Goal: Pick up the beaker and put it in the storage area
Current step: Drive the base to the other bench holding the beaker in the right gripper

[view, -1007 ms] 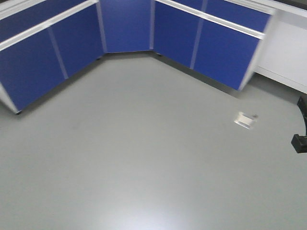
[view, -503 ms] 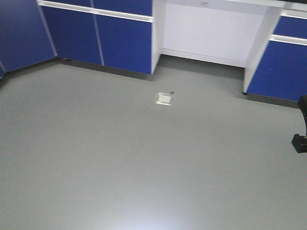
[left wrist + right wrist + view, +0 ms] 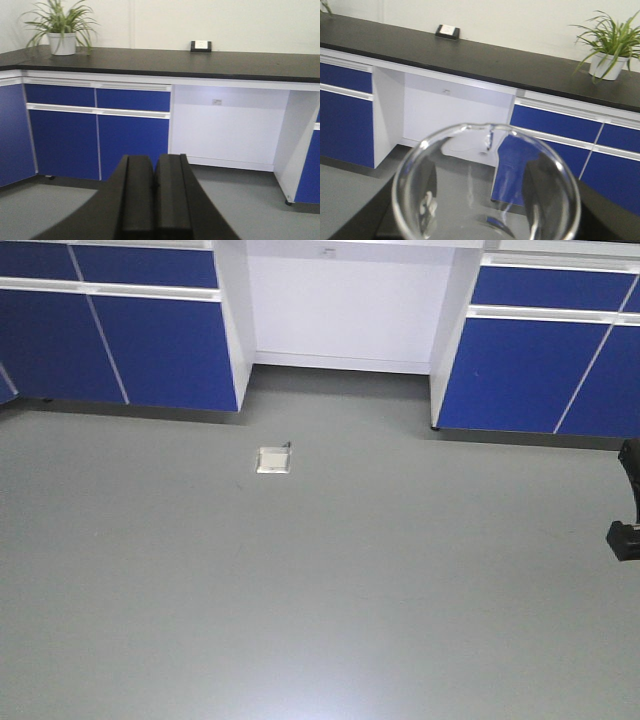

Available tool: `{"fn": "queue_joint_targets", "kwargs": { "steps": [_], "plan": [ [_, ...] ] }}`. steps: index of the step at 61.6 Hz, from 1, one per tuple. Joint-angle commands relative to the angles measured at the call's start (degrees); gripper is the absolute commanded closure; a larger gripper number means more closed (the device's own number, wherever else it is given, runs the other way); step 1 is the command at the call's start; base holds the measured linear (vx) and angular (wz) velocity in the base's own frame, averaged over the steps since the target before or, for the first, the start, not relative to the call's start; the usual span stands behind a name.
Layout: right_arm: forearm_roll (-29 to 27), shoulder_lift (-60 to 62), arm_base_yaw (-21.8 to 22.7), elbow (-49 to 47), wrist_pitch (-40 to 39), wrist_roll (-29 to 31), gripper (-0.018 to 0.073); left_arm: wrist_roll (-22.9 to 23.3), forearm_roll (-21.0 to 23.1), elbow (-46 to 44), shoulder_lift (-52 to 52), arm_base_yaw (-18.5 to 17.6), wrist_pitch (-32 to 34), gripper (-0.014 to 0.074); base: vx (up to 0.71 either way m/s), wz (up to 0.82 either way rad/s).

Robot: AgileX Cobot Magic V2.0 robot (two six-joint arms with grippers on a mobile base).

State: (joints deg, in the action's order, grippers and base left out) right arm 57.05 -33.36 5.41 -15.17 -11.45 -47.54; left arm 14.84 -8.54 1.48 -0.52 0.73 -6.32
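My right gripper [image 3: 487,212] is shut on the beaker [image 3: 485,165], a clear glass cylinder with a flared rim and pouring lip that fills the lower part of the right wrist view; a dark finger [image 3: 547,195] shows through the glass on each side. The storage area, a long matte black benchtop [image 3: 485,60], lies ahead with its small socket box [image 3: 447,31] at the wall. It also shows in the left wrist view [image 3: 165,60], with the socket box [image 3: 201,46]. My left gripper [image 3: 154,167] is shut and empty, held above the floor.
Blue cabinet doors [image 3: 160,350] and a white knee recess [image 3: 345,305] stand under the benchtop. A floor socket plate [image 3: 272,460] sits in the grey floor. Potted plants [image 3: 62,30] [image 3: 607,47] stand on the benchtop. A black part of my right arm [image 3: 627,510] is at the front view's right edge.
The front view has swung right: the cabinet corner has left the picture, the white recess has come to the middle, and the floor socket plate has shifted left. The arm part has not moved.
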Motion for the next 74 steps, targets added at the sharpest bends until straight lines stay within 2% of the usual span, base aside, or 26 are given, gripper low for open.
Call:
{"fn": "queue_joint_targets", "kwargs": {
  "steps": [1,30,74],
  "plan": [
    [-0.3,-0.2,-0.1,-1.8,-3.0,0.0,0.0559,0.3,0.3,1.3,-1.1,-0.4,4.8,0.0605,0.2,-0.26],
    [-0.3,-0.2,-0.1,-1.8,-2.9,0.0,0.0559,0.3,0.3,1.3,-1.1,-0.4,4.8,0.0605,0.31,-0.09],
    [-0.3,-0.2,-0.1,-1.8,-2.9,0.0,0.0559,0.3,0.3,1.3,-1.1,-0.4,4.8,0.0605,0.48,-0.01]
  ]
}}
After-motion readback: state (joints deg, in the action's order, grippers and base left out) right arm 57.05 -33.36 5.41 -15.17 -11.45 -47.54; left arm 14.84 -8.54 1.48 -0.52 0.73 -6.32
